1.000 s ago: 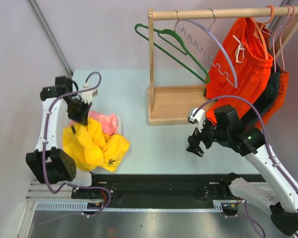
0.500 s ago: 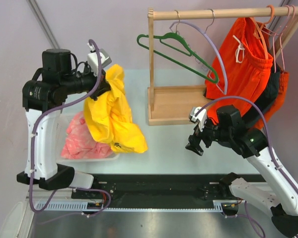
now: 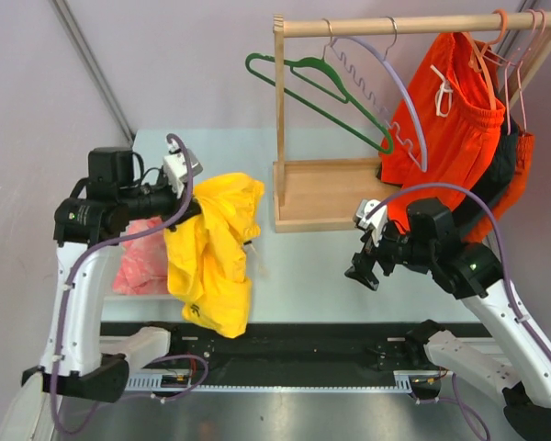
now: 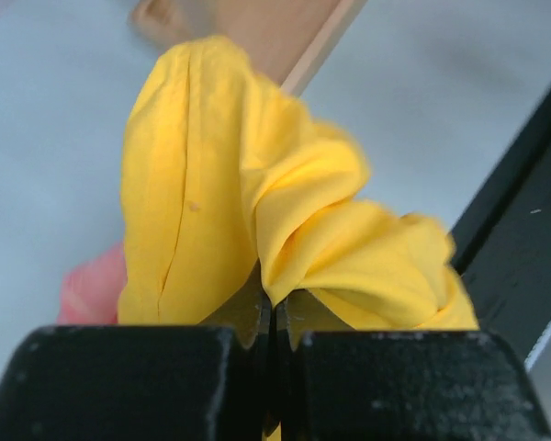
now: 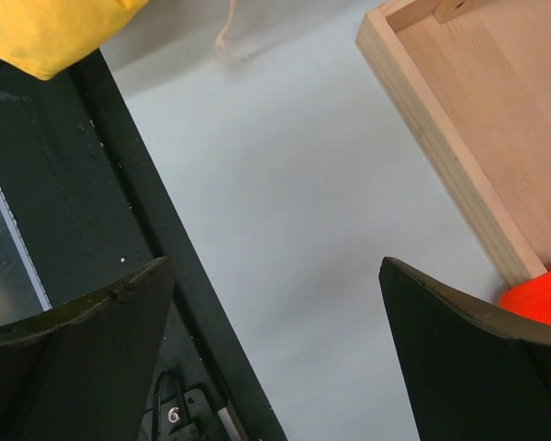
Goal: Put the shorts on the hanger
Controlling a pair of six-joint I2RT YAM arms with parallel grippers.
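The yellow shorts (image 3: 216,253) hang in a bunched fold from my left gripper (image 3: 185,213), above the table's left side. In the left wrist view that gripper (image 4: 275,308) is shut on a pinch of the shorts (image 4: 220,184), with fabric wedged between the tips. The lilac hanger (image 3: 392,66) hangs by its hook from the wooden rail (image 3: 395,25), well to the right of the shorts. My right gripper (image 3: 360,266) hovers open over the table in front of the rack. The right wrist view shows it (image 5: 275,262) empty, with a corner of the shorts (image 5: 55,32) at the top left.
A dark green hanger (image 3: 317,83) hangs left of the lilac one. Orange-red shorts (image 3: 450,119) and dark clothes fill the rail's right end. The rack's wooden base tray (image 3: 326,193) lies behind my right gripper. Pink cloth (image 3: 138,257) lies in a clear bin under the left arm.
My left arm lifted the yellow shorts off the pile in the bin, raised them high, then came lower and nearer. The pink cloth stayed behind. The right arm barely moved.
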